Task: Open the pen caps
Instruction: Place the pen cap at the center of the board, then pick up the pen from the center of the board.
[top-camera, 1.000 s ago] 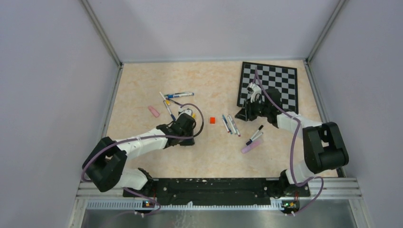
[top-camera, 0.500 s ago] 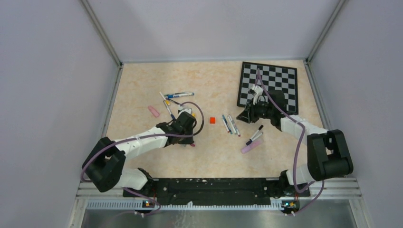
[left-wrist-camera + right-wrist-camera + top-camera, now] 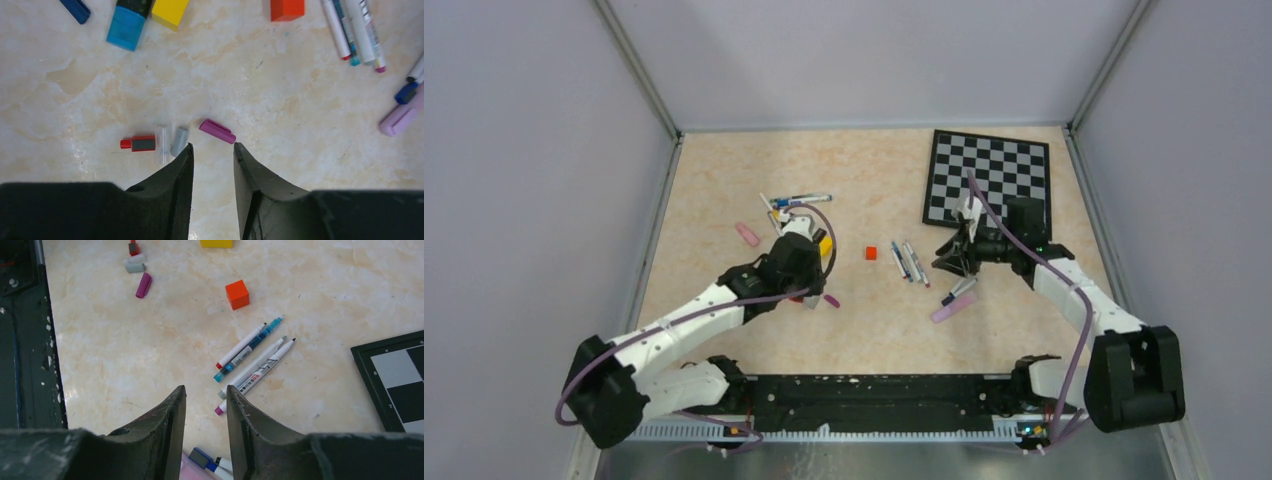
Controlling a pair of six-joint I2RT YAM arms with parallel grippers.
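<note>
Loose pen caps lie just ahead of my left gripper (image 3: 212, 147): a purple cap (image 3: 217, 131), a grey cap (image 3: 179, 141), a clear cap (image 3: 161, 144) and a red-and-grey one (image 3: 138, 143). The gripper is open and empty, hovering over the floor. My right gripper (image 3: 205, 389) is open and empty above several uncapped thin pens (image 3: 252, 357). A blue-capped pen (image 3: 205, 460) and a pink highlighter (image 3: 953, 307) lie under it. In the top view the left gripper (image 3: 809, 290) is near the purple cap (image 3: 831, 299); the right gripper (image 3: 949, 262) is beside the pens (image 3: 909, 262).
A small red cube (image 3: 870, 253) sits between the arms. A checkerboard (image 3: 989, 175) lies at the back right. More pens (image 3: 794, 200), a yellow and a blue highlighter end (image 3: 126, 20) and a pink piece (image 3: 747, 234) lie at the left.
My left gripper has drawn back and up, uncovering the caps on the floor. My right gripper has moved from the checkerboard's edge toward the near side, over the pens.
</note>
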